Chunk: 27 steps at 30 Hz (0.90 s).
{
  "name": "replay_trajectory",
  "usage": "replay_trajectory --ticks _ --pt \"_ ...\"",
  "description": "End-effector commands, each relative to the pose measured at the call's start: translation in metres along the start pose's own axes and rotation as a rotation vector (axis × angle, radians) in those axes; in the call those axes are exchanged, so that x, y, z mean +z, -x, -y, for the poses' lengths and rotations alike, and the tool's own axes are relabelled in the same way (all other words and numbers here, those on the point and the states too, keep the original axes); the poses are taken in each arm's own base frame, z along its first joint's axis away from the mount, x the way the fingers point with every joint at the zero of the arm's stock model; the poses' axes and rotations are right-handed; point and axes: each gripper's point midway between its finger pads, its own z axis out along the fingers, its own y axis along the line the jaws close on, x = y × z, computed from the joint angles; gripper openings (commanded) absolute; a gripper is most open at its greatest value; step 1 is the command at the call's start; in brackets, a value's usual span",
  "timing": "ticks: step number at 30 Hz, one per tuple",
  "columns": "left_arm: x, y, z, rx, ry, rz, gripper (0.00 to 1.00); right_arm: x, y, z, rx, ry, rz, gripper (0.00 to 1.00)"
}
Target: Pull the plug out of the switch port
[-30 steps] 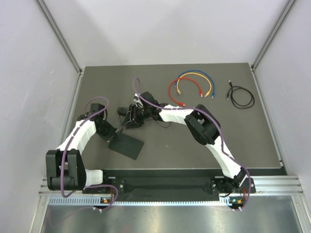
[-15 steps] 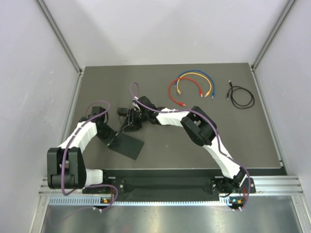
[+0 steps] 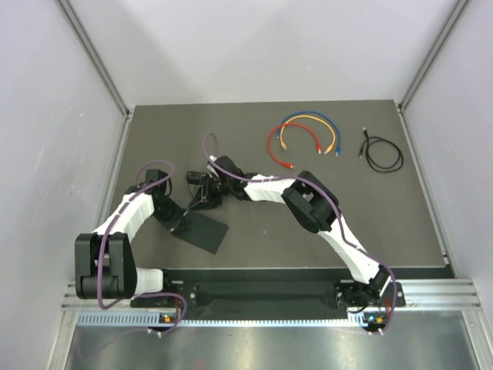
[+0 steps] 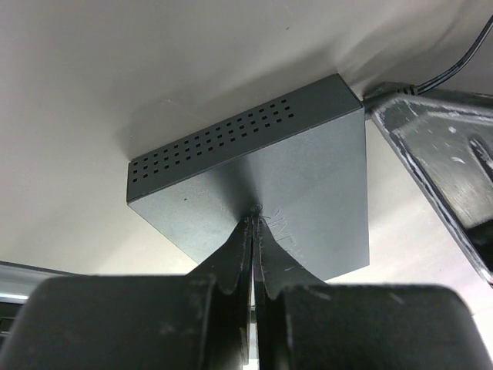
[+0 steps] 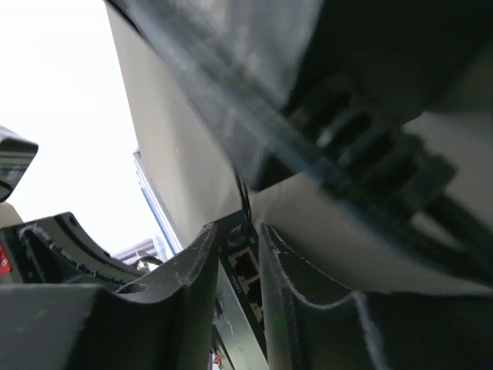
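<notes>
The switch (image 3: 204, 233), a flat matte-black box, lies at the near left of the mat. My left gripper (image 3: 176, 220) is shut, and its tips (image 4: 255, 210) press on the plain top of the switch (image 4: 308, 177). My right gripper (image 3: 202, 196) is at the switch's far edge. In the right wrist view the right gripper (image 5: 237, 227) has a narrow gap between its fingers. In that gap I see the switch's port face (image 5: 248, 268) and the round plug (image 5: 239, 236) with its thin black cord (image 5: 243, 197). I see no contact between fingers and plug.
Red, yellow and blue cables (image 3: 304, 139) lie coiled at the back middle, and a black cable (image 3: 383, 154) at the back right. A small black block (image 3: 192, 179) sits just behind the right gripper. White walls close in both sides.
The right gripper has crept left toward the switch's edge and its jaws have narrowed. The left gripper has stayed on the switch's top.
</notes>
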Motion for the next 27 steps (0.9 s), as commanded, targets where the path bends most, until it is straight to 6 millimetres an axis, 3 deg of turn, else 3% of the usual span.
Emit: replay_trajectory --ticks 1,6,7,12,17,21,24,27 --pt "0.007 0.002 -0.013 0.014 0.049 0.019 0.02 0.012 -0.002 -0.015 -0.015 0.039 0.011 0.22" --pt "0.009 -0.002 -0.020 0.008 0.086 0.001 0.01 0.012 0.000 -0.015 -0.001 0.049 0.027 0.08" --pt "0.008 -0.004 -0.022 0.003 0.098 -0.009 0.01 0.012 0.001 -0.015 -0.005 0.047 0.032 0.00" --pt "0.011 -0.009 -0.037 -0.043 0.146 -0.033 0.00 0.011 0.015 -0.031 -0.115 0.113 0.081 0.00" --pt "0.017 -0.019 -0.051 -0.081 0.177 -0.073 0.00 0.003 0.031 -0.016 -0.264 0.027 0.179 0.00" --pt "0.020 -0.022 -0.057 -0.106 0.179 -0.087 0.00 -0.010 0.046 -0.021 -0.374 -0.050 0.263 0.00" --pt "0.020 -0.022 -0.059 -0.110 0.188 -0.088 0.00 -0.009 0.051 -0.019 -0.346 -0.039 0.265 0.00" --pt "0.021 -0.022 -0.062 -0.117 0.196 -0.090 0.00 -0.008 0.054 -0.039 -0.158 0.107 0.230 0.00"
